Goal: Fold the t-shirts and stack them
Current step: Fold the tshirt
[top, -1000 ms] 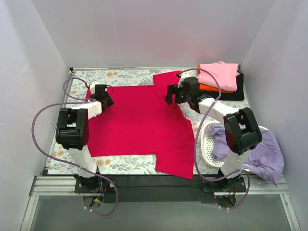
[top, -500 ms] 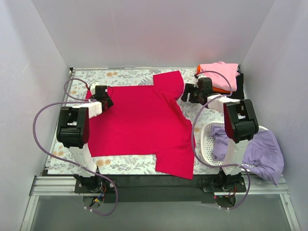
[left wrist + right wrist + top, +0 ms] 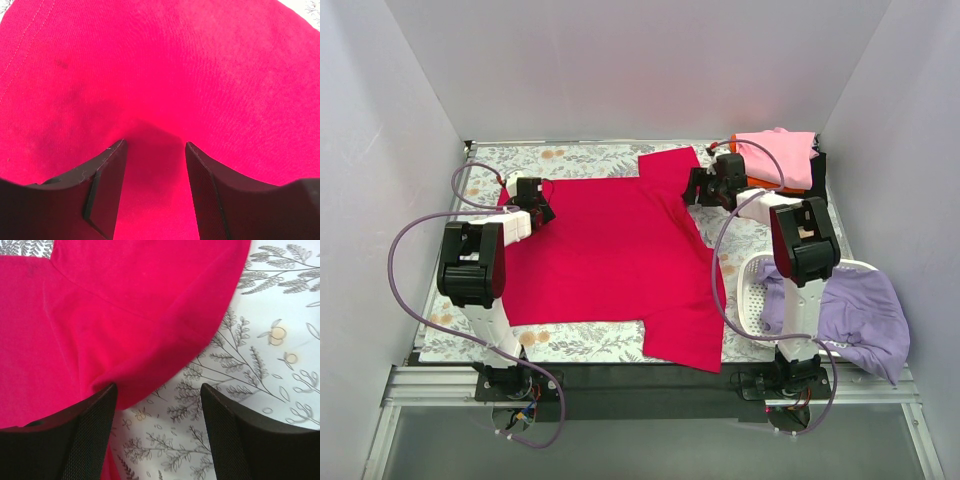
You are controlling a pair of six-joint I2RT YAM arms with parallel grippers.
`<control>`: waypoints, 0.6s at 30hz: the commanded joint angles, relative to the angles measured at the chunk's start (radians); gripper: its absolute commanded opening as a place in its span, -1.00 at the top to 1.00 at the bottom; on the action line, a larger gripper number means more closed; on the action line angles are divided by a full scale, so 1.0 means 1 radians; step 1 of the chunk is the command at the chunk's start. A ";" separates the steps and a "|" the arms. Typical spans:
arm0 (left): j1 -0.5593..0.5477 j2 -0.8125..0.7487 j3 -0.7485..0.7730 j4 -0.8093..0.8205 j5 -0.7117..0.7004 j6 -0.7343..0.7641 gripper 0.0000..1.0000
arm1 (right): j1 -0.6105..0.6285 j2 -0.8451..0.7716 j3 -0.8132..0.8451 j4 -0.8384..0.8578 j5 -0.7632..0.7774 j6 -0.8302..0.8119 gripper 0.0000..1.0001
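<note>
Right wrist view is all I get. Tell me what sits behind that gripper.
Observer: Just beyond the right gripper, a pink cloth t-shirt lies folded on an orange one, on a black one.
Operator: Report the left arm.
Observer: The left gripper stands open over the far left corner of the large crimson-red cloth t-shirt.
Operator: Name what's left to fold.
Observer: A lavender cloth t-shirt drapes over the white mesh plastic basket.
</note>
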 commanded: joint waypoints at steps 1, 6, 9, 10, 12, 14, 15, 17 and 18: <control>0.011 -0.001 0.008 -0.019 -0.021 0.007 0.06 | 0.012 0.032 0.045 0.013 -0.009 0.004 -0.21; 0.013 -0.009 0.003 -0.019 -0.025 0.007 0.06 | 0.017 0.050 0.057 0.010 -0.007 0.001 -0.12; 0.013 -0.007 0.000 -0.019 -0.022 0.007 0.06 | 0.020 0.079 0.085 0.010 -0.028 0.001 0.02; 0.013 -0.007 0.000 -0.021 -0.022 0.005 0.06 | 0.019 0.092 0.089 0.010 -0.035 0.001 0.16; 0.013 -0.010 -0.002 -0.019 -0.022 0.007 0.05 | 0.022 0.102 0.099 0.010 -0.048 0.001 0.37; 0.014 -0.015 -0.005 -0.019 -0.028 0.010 0.06 | 0.022 0.110 0.105 0.010 -0.050 0.002 0.72; 0.014 -0.016 -0.006 -0.021 -0.031 0.011 0.06 | 0.022 0.109 0.105 0.008 -0.047 -0.001 0.81; 0.017 -0.019 -0.009 -0.027 -0.032 0.013 0.06 | 0.022 0.096 0.115 -0.001 -0.024 -0.021 0.97; 0.020 -0.019 -0.009 -0.025 -0.034 0.013 0.06 | 0.019 0.089 0.122 -0.010 -0.012 -0.032 0.97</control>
